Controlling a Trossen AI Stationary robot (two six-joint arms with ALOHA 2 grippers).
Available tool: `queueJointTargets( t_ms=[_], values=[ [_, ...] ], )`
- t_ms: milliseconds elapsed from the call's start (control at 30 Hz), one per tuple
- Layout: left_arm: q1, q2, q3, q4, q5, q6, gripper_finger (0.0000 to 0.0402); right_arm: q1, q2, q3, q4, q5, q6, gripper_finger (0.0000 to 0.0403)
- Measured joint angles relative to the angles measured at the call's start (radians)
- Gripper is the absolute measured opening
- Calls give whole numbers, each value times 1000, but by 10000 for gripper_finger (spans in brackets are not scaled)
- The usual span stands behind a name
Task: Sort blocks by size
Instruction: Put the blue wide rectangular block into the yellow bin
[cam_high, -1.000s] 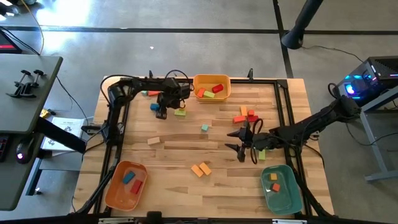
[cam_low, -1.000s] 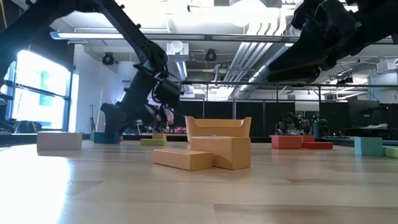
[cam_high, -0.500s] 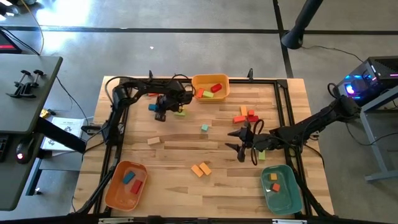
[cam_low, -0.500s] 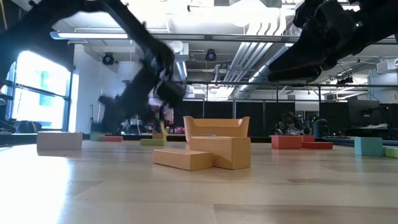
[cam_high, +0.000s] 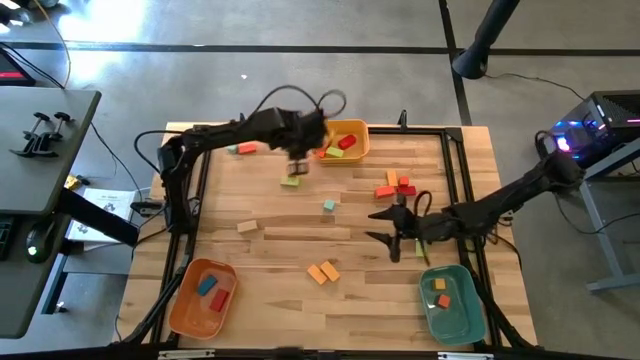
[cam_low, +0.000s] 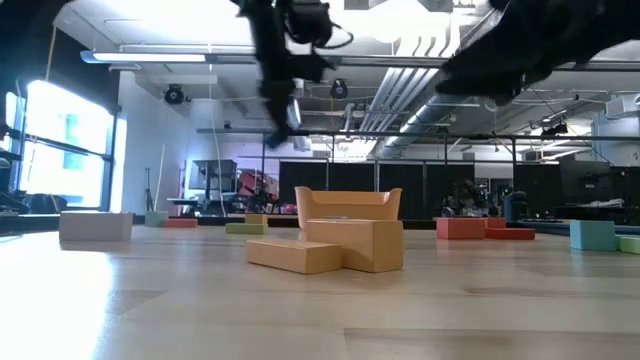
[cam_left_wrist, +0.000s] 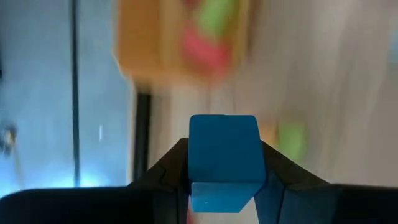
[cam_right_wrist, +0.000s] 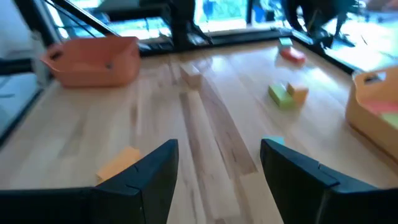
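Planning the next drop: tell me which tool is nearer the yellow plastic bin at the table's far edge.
Left. The left tool, gripping a blue wooden block, hovers beside the yellow plastic bin; the right tool waits mid-table, well away.

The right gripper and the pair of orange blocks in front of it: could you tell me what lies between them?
Only bare table: in the high view nothing lies between the right gripper and the orange blocks.

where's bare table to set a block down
Free: the table between the tan block, the orange pair and the front-left orange bin. Crowded: around the back yellow bin, where the left gripper holds a blue block, and the red cluster by the right gripper.
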Motion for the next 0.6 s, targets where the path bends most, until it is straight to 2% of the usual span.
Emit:
queueJointTargets(
  t_ms=[100, 233, 467, 600],
  values=[
    [42, 65, 15, 223, 68, 49, 96, 25, -80, 0, -3, 0, -34, 224],
    [78, 184, 54, 390, 105, 63, 96, 49, -162, 1, -3, -1, -66, 224],
    [114, 378, 194, 383, 108, 78, 99, 57, -204, 1, -9, -1, -82, 224],
    [126, 422, 245, 404, 91, 85, 157, 54, -199, 1, -12, 12, -66, 224]
  ],
)
